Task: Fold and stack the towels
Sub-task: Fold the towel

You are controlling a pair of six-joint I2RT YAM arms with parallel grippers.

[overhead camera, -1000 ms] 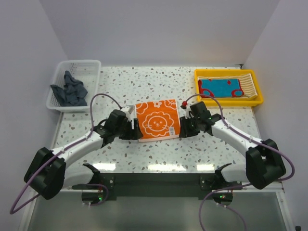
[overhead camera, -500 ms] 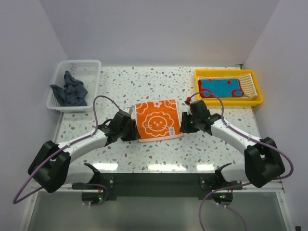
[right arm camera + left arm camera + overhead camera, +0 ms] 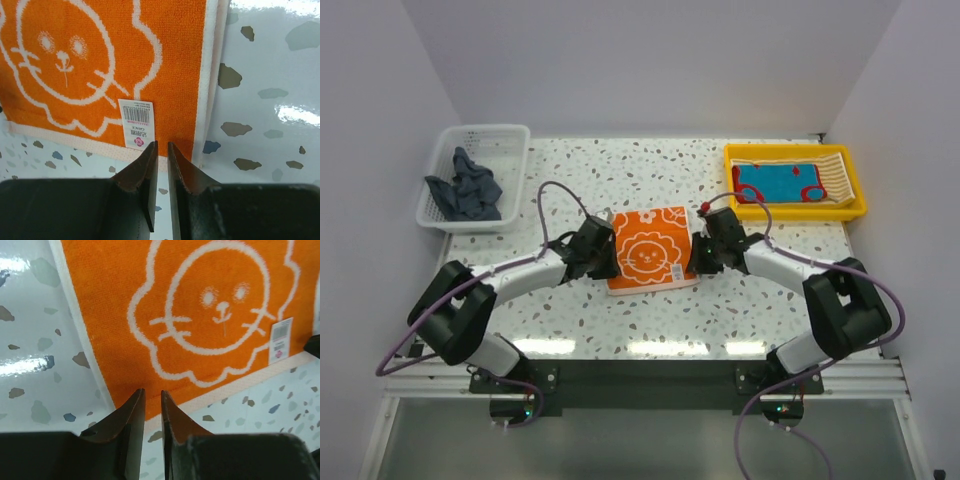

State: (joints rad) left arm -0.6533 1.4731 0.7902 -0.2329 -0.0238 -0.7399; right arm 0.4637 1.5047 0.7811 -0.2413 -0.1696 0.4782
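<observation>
Step in hand: orange lion-print towel [image 3: 647,251] lies folded flat at mid-table; judged ready for pickup and transfer to the stack.
L gripper [image 3: 152,405]: seen at the towel's left near corner, jaws nearly together, a thin slit left betw. them. Tips look set at the hem; whether cloth is pinched can't be told.
R gripper [image 3: 162,154]: seen at the towel's right near corner, just beside the barcode label [image 3: 136,123]. Jaws nearly together too; a hold on the hem can't be confirmed.
Next move (judgement): both corners must be firmly nipped before any lift, then raised level so the fold isn't lost; towel is prob. meant for the yellow tray [image 3: 794,208], far right.
Risk: if only the top layer is caught, the fold could be pulled open.
Other towels: teal towel w/ red marks [image 3: 777,182] lies in the tray, on a tan-striped towel [image 3: 833,176]. A dark blue-grey towel [image 3: 466,187] is bunched, unfolded, in the white mesh basket [image 3: 492,139], far left.
Surface: white terrazzo-speckled tabletop [image 3: 620,170], glossy, lamp glare seen near the front edge.
Room: plain pale walls on left, right and far sides; nothing else is shown.
</observation>
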